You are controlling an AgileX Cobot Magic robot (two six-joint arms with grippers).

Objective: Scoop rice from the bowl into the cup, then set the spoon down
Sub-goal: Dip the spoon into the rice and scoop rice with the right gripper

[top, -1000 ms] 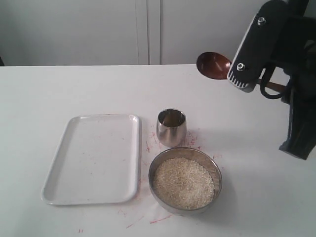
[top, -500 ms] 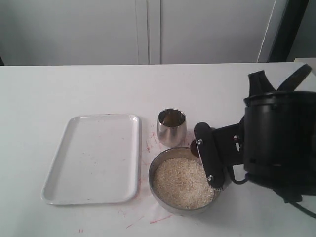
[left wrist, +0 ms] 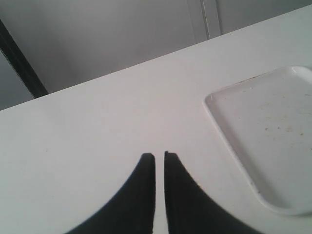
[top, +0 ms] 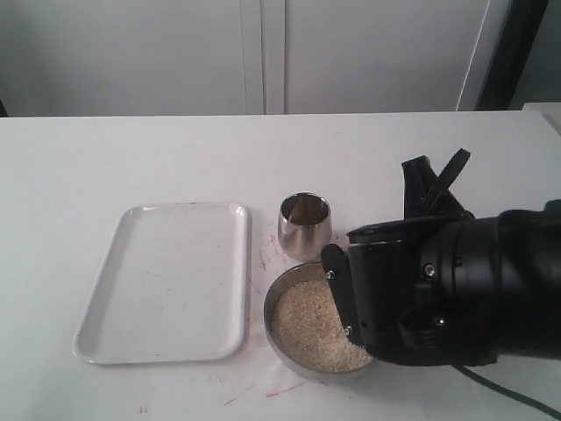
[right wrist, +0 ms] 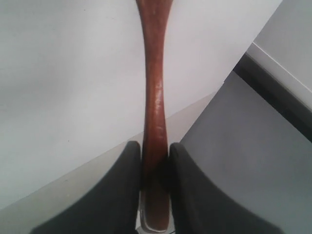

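The wide steel bowl point(top: 268, 309) of off-white rice point(top: 302, 326) stands at the table's front middle. Just behind it is the small steel cup point(top: 304, 224). My right arm point(top: 438, 294) hangs low over the bowl's right half and covers it. My right gripper point(right wrist: 155, 147) is shut on the slim handle of the reddish-brown wooden spoon point(right wrist: 154, 92). The spoon's oval bowl is out of view, hidden behind the arm in the exterior view. My left gripper point(left wrist: 159, 155) is shut on nothing, above bare table.
A white rectangular tray point(top: 166, 281) lies left of the bowl and cup, and its corner shows in the left wrist view point(left wrist: 273, 126). Faint red marks dot the table around the bowl. A grey wall stands behind the table.
My right arm came down from the upper right with the spoon, then shifted further left over the bowl. The spoon's bowl went out of sight behind the arm.
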